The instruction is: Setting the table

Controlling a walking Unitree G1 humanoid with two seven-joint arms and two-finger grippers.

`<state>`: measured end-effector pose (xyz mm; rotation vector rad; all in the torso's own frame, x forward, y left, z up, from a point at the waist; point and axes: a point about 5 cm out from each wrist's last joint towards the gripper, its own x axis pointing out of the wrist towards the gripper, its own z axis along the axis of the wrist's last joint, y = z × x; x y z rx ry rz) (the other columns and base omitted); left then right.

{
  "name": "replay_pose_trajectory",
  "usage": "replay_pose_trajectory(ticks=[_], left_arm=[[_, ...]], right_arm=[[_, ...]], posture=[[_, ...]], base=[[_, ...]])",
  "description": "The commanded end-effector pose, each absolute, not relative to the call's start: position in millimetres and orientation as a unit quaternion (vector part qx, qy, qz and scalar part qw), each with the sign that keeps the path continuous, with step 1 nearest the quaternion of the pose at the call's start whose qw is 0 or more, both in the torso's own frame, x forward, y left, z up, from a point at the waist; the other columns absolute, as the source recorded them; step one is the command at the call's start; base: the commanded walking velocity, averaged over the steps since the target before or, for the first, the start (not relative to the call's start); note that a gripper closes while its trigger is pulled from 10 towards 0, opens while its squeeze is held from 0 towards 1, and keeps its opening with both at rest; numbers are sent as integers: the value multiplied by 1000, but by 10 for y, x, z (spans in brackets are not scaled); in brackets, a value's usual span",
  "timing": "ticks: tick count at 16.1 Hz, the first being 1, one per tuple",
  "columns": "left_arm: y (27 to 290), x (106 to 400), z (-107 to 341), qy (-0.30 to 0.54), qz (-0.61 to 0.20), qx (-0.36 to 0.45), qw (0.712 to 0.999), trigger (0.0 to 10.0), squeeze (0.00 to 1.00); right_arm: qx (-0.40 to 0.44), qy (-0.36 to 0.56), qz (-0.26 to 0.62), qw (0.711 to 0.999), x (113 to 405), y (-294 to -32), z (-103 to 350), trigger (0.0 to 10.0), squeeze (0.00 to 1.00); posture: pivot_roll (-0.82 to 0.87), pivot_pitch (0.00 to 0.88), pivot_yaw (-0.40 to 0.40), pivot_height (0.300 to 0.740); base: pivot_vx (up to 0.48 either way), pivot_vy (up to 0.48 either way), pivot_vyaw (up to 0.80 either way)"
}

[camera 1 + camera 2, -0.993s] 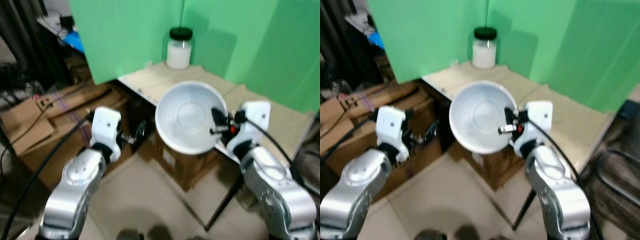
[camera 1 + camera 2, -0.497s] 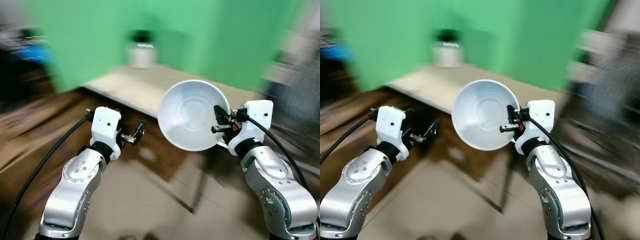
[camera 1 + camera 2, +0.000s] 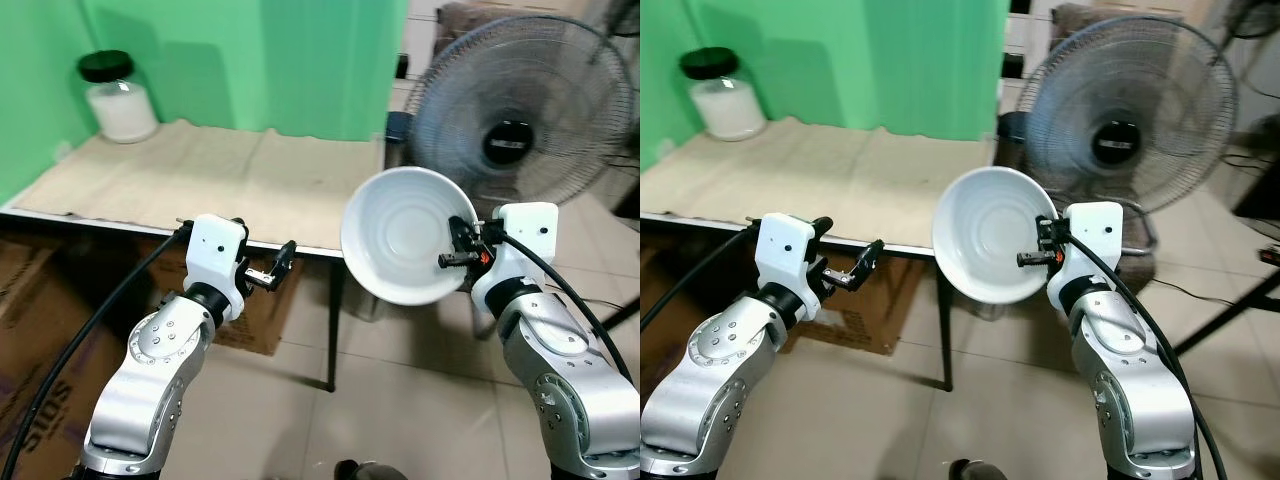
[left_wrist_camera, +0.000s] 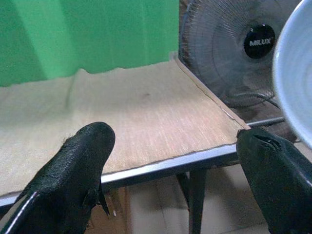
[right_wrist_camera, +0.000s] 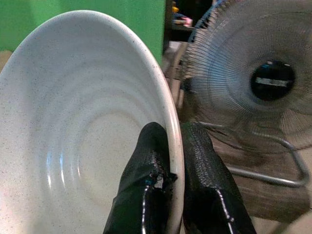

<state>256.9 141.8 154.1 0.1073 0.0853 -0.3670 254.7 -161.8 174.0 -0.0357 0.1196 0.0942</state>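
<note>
Right gripper (image 3: 456, 243) pinches apparently empty white bowl's (image 3: 400, 250) rim

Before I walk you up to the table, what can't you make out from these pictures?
- The bowl: its underside faces away in the eye views; the right gripper clamps its rim.
- The table: its left end is cut by the frame edge.
- The jar: the white contents can't be identified.
- The floor under the table: hidden by the tabletop and the left gripper.
</note>
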Motion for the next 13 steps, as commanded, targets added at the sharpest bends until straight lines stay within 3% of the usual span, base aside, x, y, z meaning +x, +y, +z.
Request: replay_pose_trajectory(ticks=[1, 13], left_arm=[[1448, 2570, 1548, 39, -174, 53, 983, 10000, 0], [1456, 2601, 1580, 32, -152, 58, 986, 10000, 0]], right_arm=[[-19, 59, 39, 997, 2545, -1636, 1761, 10000, 0], [-17, 67, 29, 997, 2565, -1610, 1756, 10000, 0]], posture=[[53, 0, -21, 740], [56, 0, -23, 740]], base=[[0, 0, -800], [0, 0, -800]])
